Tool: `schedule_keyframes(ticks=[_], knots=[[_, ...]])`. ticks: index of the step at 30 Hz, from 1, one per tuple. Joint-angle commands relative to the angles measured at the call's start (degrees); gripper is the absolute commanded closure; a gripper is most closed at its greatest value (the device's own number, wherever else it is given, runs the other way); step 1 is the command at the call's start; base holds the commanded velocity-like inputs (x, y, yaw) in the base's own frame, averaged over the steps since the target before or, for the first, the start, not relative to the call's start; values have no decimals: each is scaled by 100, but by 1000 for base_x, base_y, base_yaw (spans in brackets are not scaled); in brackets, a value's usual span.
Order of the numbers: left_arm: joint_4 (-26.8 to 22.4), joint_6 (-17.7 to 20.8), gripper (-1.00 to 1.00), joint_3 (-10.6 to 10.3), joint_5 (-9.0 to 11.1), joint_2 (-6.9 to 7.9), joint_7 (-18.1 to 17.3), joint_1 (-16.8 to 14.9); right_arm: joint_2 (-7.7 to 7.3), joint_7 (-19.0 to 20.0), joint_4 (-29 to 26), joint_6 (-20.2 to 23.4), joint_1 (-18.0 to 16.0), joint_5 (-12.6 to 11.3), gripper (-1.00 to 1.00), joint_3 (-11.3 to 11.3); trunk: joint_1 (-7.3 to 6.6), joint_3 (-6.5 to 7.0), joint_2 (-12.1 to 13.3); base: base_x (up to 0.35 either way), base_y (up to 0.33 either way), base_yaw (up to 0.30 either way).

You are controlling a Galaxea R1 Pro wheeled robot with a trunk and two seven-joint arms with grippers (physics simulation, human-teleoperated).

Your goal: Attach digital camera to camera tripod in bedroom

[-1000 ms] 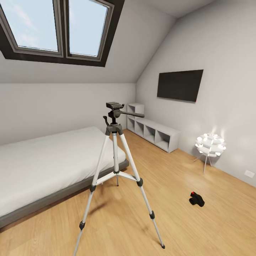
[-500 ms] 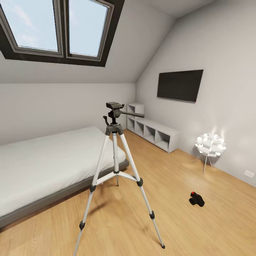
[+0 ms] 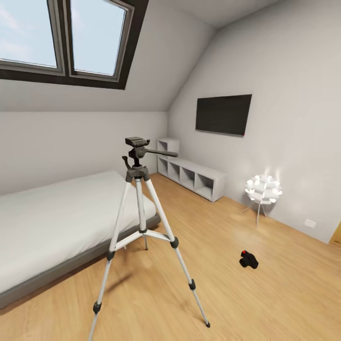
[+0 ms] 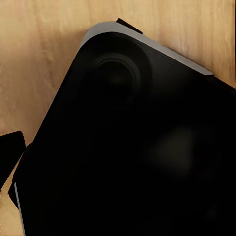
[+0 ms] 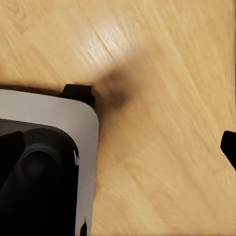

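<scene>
Black digital camera (image 3: 248, 260) on wood floor (image 3: 265, 303), right of camera tripod (image 3: 142, 222); fingers' state unclear.

Camera tripod (image 3: 142, 222): silver-white legs, dark grey joints, feet and pan head. Digital camera (image 3: 248, 259): black with a red button; floor (image 3: 265, 303): warm honey wood-grain planks. Bed (image 3: 57, 222): white mattress on grey base; shelves (image 3: 192, 176) white; wall screen (image 3: 222, 114) black; skylight (image 3: 66, 40) dark-framed, pale blue sky.
</scene>
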Motion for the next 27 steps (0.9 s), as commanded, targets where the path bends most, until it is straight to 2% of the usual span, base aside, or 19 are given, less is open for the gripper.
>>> schedule_keyframes(ticks=[1, 5, 10, 15, 27], knots=[[-7, -10, -100, 28, -14, -2, 23, 1, 3, -3, 15, -4, -8, 53, -100, -49, 0, -3, -3, 0, 0, -272], [1, -7, -100, 33, -16, -7, 35, 1, 57, -51, 17, -2, -3, 70, -100, -44, 0, 1, -3, 0, 0, -275], [6, -7, -100, 29, -24, -10, 40, 1, 234, -102, 13, -7, 65, 96, -100, -27, 0, 3, -3, 0, 0, -277], [8, 5, -100, 27, -29, -17, 42, 1, 336, -193, 12, -14, 106, 103, -100, -18, 0, 3, -3, 0, 0, -277], [-39, -5, -100, 25, -31, -12, 58, 1, 353, -246, 4, -142, 286, 114, -100, -14, 0, 3, -3, 0, 0, -279]])
